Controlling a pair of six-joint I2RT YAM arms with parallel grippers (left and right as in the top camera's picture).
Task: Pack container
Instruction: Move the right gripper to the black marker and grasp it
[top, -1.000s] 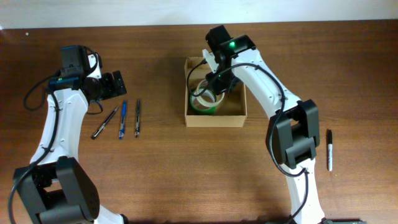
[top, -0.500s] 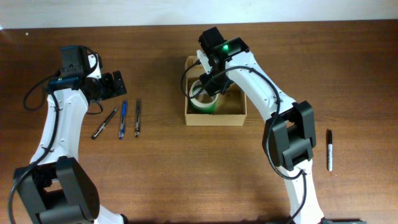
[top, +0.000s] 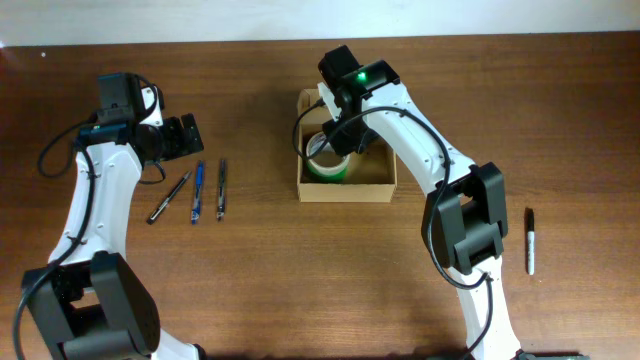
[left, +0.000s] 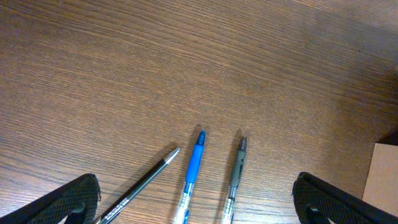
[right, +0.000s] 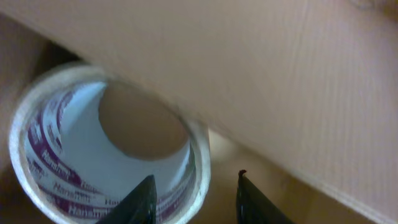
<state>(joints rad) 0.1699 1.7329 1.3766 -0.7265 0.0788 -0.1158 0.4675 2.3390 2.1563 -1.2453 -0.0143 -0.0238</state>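
The brown wood-grain desk (top: 560, 110) carries everything, and 2 white-and-black arms reach over it from the near edge. The container, a small tan rectangular cardboard box (top: 345, 194), sits open-topped a little behind the middle of the desk, under the right arm. Its plain wall (right: 280, 93) fills much of the right wrist view, and a corner of it (left: 380, 177) shows at the edge of the left wrist view. Inside the box lie 2 tape rolls, a green one (top: 330, 170) toward the near left and a pale roll with purple lettering on its white core (right: 37, 162) overlapping it. The right tool (top: 340, 140) is lowered into the box, its fingers set fairly narrow with the pale roll's wall between them: one finger inside the core, the other outside, neither clearly pressing on it (right: 194, 199). The left tool (top: 185, 135) hovers well to the left of the box, spread wide and holding nothing (left: 202, 208). Below it 3 pens lie side by side on the desk: a black pen with a silver tip (left: 149, 174), a blue pen (left: 194, 165) and a dark grey pen (left: 236, 168). A black marker (top: 530, 241) lies alone to the right of the right arm.
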